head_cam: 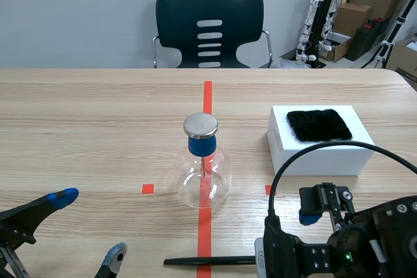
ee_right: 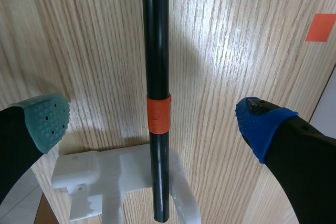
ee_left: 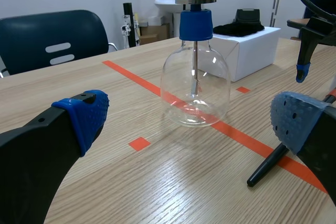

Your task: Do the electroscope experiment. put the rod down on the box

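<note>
Near front edge of wooden surface (head_cam: 98, 128): thin black rod with orange band (head_cam: 208, 260), lying flat. Right gripper (ee_right: 156, 121) over rod, fingers apart on either side, not touching it. Left gripper (head_cam: 90, 224) spread wide, holding nothing. Mid-surface: clear glass flask electroscope, blue stopper, metal disc (head_cam: 202, 164). White box (head_cam: 319, 154), black fur cloth (head_cam: 319, 125) on top, well apart from rod.

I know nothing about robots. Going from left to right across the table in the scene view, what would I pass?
left gripper → glass flask with a metal cap → white box
</note>
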